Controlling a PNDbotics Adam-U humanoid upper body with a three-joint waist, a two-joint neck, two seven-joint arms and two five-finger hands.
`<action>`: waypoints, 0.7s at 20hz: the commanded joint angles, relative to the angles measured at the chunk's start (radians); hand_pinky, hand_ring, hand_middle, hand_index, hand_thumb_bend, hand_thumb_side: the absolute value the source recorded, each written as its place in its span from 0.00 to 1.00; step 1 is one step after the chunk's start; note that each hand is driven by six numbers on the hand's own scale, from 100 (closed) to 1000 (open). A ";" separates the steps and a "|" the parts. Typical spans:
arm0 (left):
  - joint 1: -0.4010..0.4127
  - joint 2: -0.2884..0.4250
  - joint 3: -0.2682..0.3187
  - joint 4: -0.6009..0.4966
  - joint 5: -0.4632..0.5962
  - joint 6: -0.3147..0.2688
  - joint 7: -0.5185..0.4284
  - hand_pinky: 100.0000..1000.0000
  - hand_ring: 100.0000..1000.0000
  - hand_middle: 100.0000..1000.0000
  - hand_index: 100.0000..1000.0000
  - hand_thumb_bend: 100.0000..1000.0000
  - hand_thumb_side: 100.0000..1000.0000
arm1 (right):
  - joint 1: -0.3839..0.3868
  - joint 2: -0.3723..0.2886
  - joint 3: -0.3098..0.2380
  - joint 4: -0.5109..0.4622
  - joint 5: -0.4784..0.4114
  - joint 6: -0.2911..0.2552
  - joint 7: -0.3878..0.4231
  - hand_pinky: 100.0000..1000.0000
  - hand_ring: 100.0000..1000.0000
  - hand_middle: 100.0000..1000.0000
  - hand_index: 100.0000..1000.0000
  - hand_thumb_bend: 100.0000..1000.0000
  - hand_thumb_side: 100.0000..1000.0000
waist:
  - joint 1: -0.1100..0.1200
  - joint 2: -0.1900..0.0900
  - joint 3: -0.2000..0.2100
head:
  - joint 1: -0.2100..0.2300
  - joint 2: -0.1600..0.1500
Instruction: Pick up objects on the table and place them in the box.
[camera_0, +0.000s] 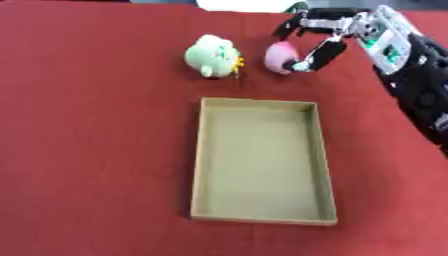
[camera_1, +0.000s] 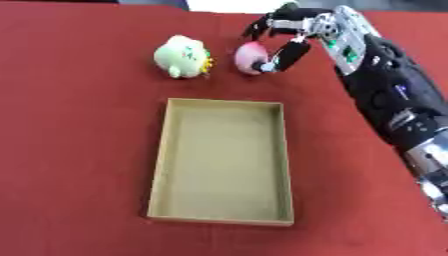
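— What's in the left eye view?

— I see my right hand at the far side of the red-clothed worktop, thumb and fingers spread open at the small round pink toy. The pale green rounded plush toy sits just beside it.

— And the right eye view?

— The shallow rectangular cardboard box lies nearer me, apart from both toys. My left hand doesn't show in either view.

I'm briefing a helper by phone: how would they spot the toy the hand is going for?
Start at the shallow cardboard box on the red cloth. Two round toys sit beyond its far edge. It's the pink toy by the right hand; the green toy sits apart.
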 joint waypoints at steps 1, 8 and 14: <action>-0.013 0.006 -0.001 -0.017 0.000 0.002 0.000 0.74 0.63 0.56 0.72 0.19 0.47 | -0.014 -0.037 -0.010 -0.011 -0.004 -0.003 -0.006 0.78 0.81 0.55 0.77 0.14 0.26 | 0.002 -0.020 0.001 | -0.001 -0.008; -0.013 0.006 -0.002 -0.017 0.001 0.002 -0.002 0.74 0.63 0.56 0.72 0.19 0.46 | -0.012 -0.043 -0.003 -0.029 -0.051 -0.022 -0.031 0.68 0.66 0.42 0.64 0.09 0.17 | 0.003 -0.023 -0.001 | 0.002 -0.004; -0.013 0.006 -0.001 -0.017 0.002 0.001 -0.005 0.74 0.63 0.56 0.72 0.19 0.46 | -0.006 -0.049 0.006 -0.035 -0.112 -0.023 0.001 0.60 0.60 0.40 0.62 0.01 0.01 | 0.003 -0.027 -0.001 | 0.002 -0.002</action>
